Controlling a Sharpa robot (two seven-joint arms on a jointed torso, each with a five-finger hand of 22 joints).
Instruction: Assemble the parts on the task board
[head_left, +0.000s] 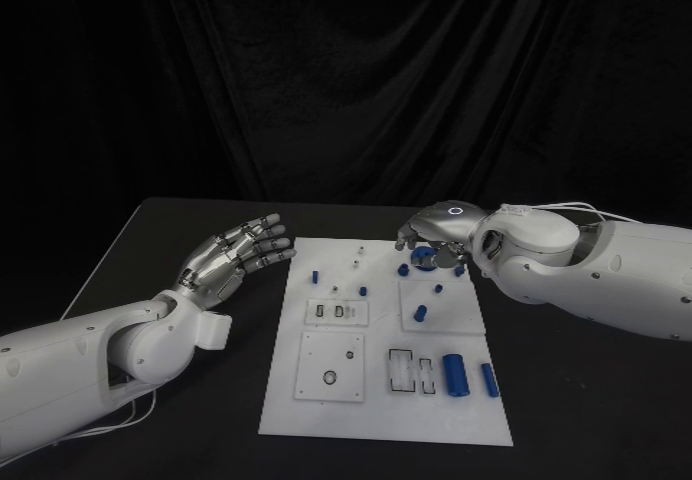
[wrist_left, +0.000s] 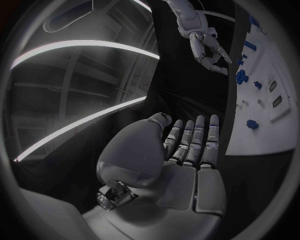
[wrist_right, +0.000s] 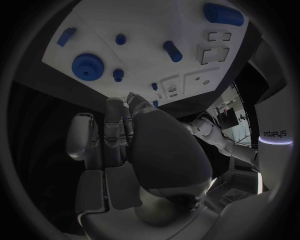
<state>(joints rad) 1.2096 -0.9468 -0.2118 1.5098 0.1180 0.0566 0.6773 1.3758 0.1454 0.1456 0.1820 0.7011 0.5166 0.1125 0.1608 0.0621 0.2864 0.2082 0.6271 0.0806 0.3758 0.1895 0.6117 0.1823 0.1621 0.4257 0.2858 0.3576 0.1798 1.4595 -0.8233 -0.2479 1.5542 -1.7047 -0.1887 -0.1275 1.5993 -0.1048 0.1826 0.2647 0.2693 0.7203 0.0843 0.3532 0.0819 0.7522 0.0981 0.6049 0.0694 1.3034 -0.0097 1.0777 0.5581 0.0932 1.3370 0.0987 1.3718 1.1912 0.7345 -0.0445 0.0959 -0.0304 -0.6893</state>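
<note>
The task board (head_left: 387, 400) is lying flat in the middle of the black desk (head_left: 159, 250), with its long side running away from the robot.

The left hand (head_left: 235, 256) is hovering over the desk just beside the board's left edge, apart from it. Its fingers are extending straight and slightly apart, and it is holding nothing; the left wrist view is showing the same flat, empty palm (wrist_left: 187, 170).

The right hand (head_left: 433, 232) is hanging over the far right part of the board, directly above a blue gear (head_left: 423, 263). In the head view its fingers are curling downward toward the gear. In the right wrist view the gear (wrist_right: 87, 66) is lying on the board clear of the fingers (wrist_right: 115, 125), which are drawn close together with nothing visible between them.

Nearer the robot, a large blue cylinder (head_left: 454, 375) and a slimmer blue pin (head_left: 489, 380) are lying on the board's right side, next to rectangular slots (head_left: 410, 372). A short blue peg (head_left: 420, 313) is resting on a raised square plate (head_left: 437, 306) mid-board.

No writing is legible on the board. The right wrist view is showing a maker's mark (wrist_right: 276, 133) on a white robot casing; it is appearing reversed and cannot be read with certainty.
</note>
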